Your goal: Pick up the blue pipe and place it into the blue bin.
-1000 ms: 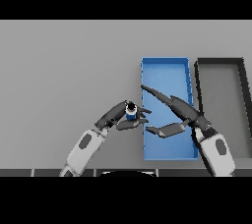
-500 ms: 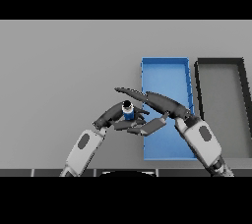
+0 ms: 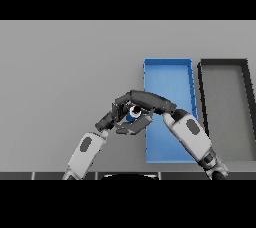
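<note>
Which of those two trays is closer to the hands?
The blue bin, just right of both hands' meeting point; the black bin lies farther right, beyond it.

blue pipe (image 3: 133,113): short, enclosed between both hands' fingers
blue bin (image 3: 167,72): open rectangle, right of the hands

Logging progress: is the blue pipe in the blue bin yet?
Out. The blue pipe sits between both hands' fingers, left of the blue bin wall.

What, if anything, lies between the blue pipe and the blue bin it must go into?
Nothing visible does. The blue pipe sits between the left hand and right hand, just left of the blue bin, with only bare table between them.
</note>
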Robot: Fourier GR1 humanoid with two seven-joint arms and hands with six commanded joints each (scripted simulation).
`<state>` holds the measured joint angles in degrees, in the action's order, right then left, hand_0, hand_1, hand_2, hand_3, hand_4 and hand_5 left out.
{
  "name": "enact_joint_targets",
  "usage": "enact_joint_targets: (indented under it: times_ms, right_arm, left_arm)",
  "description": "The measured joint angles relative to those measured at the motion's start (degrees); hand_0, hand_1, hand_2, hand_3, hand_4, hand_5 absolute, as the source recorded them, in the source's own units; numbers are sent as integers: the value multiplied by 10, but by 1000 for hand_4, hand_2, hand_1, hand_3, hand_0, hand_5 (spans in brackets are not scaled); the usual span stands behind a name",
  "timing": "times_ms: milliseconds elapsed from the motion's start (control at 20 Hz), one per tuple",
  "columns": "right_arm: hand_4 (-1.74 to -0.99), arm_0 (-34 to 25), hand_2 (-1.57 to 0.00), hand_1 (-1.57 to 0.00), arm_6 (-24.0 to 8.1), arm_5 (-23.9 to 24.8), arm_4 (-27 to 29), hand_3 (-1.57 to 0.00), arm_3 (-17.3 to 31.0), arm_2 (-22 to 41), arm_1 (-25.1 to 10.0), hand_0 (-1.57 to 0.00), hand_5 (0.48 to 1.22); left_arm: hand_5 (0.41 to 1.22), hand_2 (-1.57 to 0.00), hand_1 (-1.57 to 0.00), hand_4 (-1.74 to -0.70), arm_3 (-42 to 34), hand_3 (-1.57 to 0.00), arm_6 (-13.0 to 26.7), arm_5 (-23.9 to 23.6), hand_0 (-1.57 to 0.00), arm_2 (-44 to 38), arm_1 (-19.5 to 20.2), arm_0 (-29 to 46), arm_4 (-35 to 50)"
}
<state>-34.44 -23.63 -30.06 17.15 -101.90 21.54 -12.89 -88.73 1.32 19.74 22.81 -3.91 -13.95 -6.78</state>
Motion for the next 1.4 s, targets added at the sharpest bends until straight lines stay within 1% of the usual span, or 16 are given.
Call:
enact_joint_targets:
  times_ms: [100, 150, 250, 350, 550, 650, 750, 800, 850, 900, 1000, 1050, 1150, 1250, 1350, 1400]
  right_arm:
    - [-1581, 6, -1233, -1215, -7, -2, 16, -1021, -4, 3, 1, -1215, 650]
    - [-1606, 11, -1300, -1287, -6, 5, 20, -1102, -3, 7, 9, -1286, 765]
    - [-1648, 10, -1398, -1389, -11, 9, 29, -1250, 0, 13, 16, -1389, 929]
    - [-1680, 14, -1460, -1454, 3, 11, 20, -1357, -4, 15, 10, -1454, 1034]
    - [-1716, 13, -1526, -1523, 46, 11, 11, -1484, -1, 26, 11, -1523, 1144]
    - [-1725, 16, -1542, -1540, 52, 22, 14, -1515, 0, 24, 14, -1540, 1172]
    - [-1731, 24, -1552, -1551, 55, 31, 3, -1535, -7, 25, 17, -1551, 1190]
    - [-1733, 30, -1556, -1555, 63, 33, 1, -1542, -14, 26, 17, -1555, 1196]
    - [-1734, 28, -1559, -1558, 66, 44, -8, -1548, -15, 26, 20, -1558, 1201]
    - [-1736, 25, -1561, -1561, 52, 43, -11, -1553, -15, 30, 21, -1561, 1205]
    - [-1738, 28, -1565, -1565, 24, 46, -3, -1559, -23, 29, 21, -1565, 1211]
    - [-1738, 29, -1566, -1566, 5, 51, -2, -1562, -30, 28, 22, -1566, 1213]
    - [-1739, 33, -1568, -1568, -2, 55, -12, -1565, -32, 32, 29, -1568, 1216]
    - [-1740, 23, -1569, -1569, 0, 52, -17, -1567, -27, 24, 29, -1569, 1218]
    - [-1740, 33, -1570, -1570, 6, 49, -35, -1569, -31, 30, 37, -1570, 1219]
    - [-1740, 33, -1570, -1570, -3, 50, -42, -1569, -26, 31, 45, -1570, 1219]
  left_arm:
    - [1221, -1571, -1571, -1677, 1, -1523, -5, 1, -1571, -1, -2, 2, 9]
    - [1221, -1571, -1571, -1690, -1, -1532, -13, 7, -1571, -2, -4, 10, 24]
    - [1221, -1571, -1571, -1707, 4, -1490, -25, 11, -1571, 0, -12, 10, 36]
    - [1221, -1571, -1571, -1718, 9, -1441, -19, 15, -1571, -7, -14, 0, 38]
    - [1221, -1571, -1571, -1730, -6, -1428, -25, 17, -1571, -6, -7, 12, 37]
    - [1221, -1571, -1571, -1731, -11, -1422, -12, 10, -1571, -7, -4, 7, 35]
    - [1221, -1571, -1571, -1724, -10, -1454, -27, 2, -1571, -4, 2, 7, 26]
    - [1221, -1293, -1342, -1599, -11, -1166, -46, -9, -1462, 0, 5, 8, 10]
    - [1221, -1034, -1073, -1475, -12, -933, -47, -13, -1169, -4, 11, -1, 2]
    - [1221, -827, -858, -1372, -8, -746, -52, -3, -935, -2, 16, 1, 4]
    - [1221, -529, -549, -1206, -5, -477, -64, 26, -598, 1, 27, -1, -7]
    - [1132, -423, -439, -1136, 2, -381, -65, 31, -478, -2, 25, -9, -16]
    - [938, -270, -281, -1047, 1, -244, -56, 34, -306, -3, 24, -3, -33]
    - [770, -173, -179, -996, -9, -156, -7, 26, -195, -10, 24, -3, -26]
    - [647, -110, -114, -970, -3, -99, 8, 27, -125, -12, 19, -2, -19]
    - [603, -88, -91, -969, -2, -79, 33, 26, -100, -13, 13, -3, -15]
